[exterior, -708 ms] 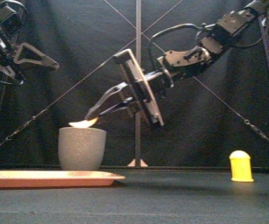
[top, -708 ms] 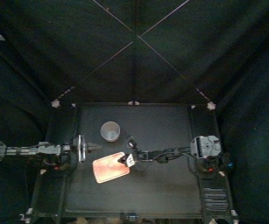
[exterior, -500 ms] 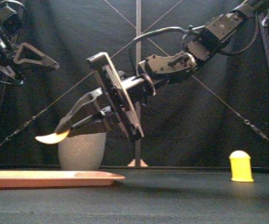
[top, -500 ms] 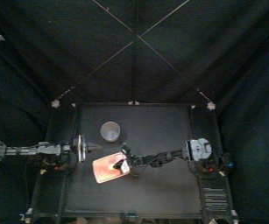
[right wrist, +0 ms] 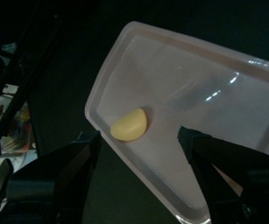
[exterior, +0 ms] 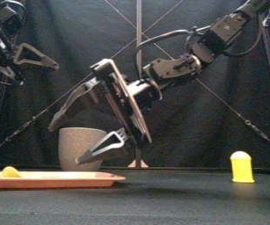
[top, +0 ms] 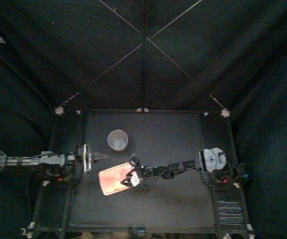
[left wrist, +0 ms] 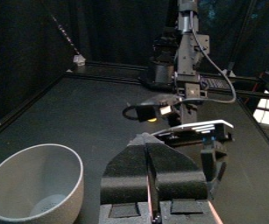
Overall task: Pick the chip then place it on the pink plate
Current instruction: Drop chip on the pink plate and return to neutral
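Observation:
The yellow chip (right wrist: 130, 123) lies loose on the pink plate (right wrist: 178, 83), near one long rim. In the front view the chip (exterior: 10, 172) sits at the left end of the pink plate (exterior: 67, 179). My right gripper (exterior: 88, 127) hangs open just above the plate, in front of the grey cup, with nothing between its fingers. From above, the right gripper (top: 132, 175) is over the plate (top: 112, 180). My left gripper (left wrist: 150, 144) rests shut and empty at the table's left side, raised above the plate's left end (exterior: 53, 63).
The tall grey speckled cup (exterior: 85, 148) stands just behind the plate, seen from above at the cup (top: 118, 140). A small yellow toy (exterior: 240, 166) stands alone on the right of the table.
My right gripper carried the chip down to the plate and opened. The chip now lies on the plate. The left arm stayed still.

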`<state>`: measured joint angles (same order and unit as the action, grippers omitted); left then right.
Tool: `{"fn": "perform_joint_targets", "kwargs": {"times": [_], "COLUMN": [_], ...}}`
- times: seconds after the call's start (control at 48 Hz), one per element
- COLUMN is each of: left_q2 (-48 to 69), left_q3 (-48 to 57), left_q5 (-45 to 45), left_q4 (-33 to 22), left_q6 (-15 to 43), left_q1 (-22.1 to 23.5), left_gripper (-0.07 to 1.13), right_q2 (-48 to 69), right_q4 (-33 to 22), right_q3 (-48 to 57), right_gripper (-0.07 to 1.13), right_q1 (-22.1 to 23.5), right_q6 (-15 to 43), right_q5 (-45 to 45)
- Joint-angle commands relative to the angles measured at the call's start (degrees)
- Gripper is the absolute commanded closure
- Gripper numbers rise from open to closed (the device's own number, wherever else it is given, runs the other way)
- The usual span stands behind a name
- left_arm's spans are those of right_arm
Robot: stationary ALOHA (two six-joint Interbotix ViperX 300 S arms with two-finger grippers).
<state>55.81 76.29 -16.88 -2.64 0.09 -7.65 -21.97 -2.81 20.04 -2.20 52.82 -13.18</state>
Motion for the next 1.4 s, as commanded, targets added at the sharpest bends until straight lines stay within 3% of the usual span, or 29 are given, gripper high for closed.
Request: {"fn": "perform_joint_targets", "kwargs": {"times": [0.021, 0.146, 0.312, 0.562, 0.708, 1.396], "left_q2": [-0.2, -0.2, -0.2, -0.2, -0.2, 0.4], "left_q3": [-0.6, -0.6, -0.4, -0.2, -0.2, -5.1], "left_q5": [-0.2, 0.5, 1.7, 1.8, 1.9, -0.9], "left_q4": [-0.1, -0.1, 0.0, -0.1, -0.1, 0.7], "left_q6": [0.0, 0.0, 0.1, 0.1, 0.1, 0.2], "left_q1": [-0.2, -0.2, 0.1, 0.0, 0.0, 0.1], "left_gripper": [1.00, 1.00, 1.00, 1.00, 1.00, 1.00], "right_q2": [7.4, 13.9, 21.4, 31.4, 36.9, 72.0], "right_q4": [-2.2, -8.5, -22.5, -39.6, -40.6, -40.6], "right_q3": [3.6, 11.2, 20.0, 27.2, 27.8, 46.5], "right_gripper": [0.05, 0.05, 0.05, 0.05, 0.05, 0.05], "right_q1": [2.5, 5.9, 10.5, 16.4, 19.1, 20.7], "right_q6": [-0.3, -0.6, -3.6, -6.2, -6.9, -7.0], "right_q5": [-2.2, -6.8, -14.1, -14.6, -15.0, -17.7]}}
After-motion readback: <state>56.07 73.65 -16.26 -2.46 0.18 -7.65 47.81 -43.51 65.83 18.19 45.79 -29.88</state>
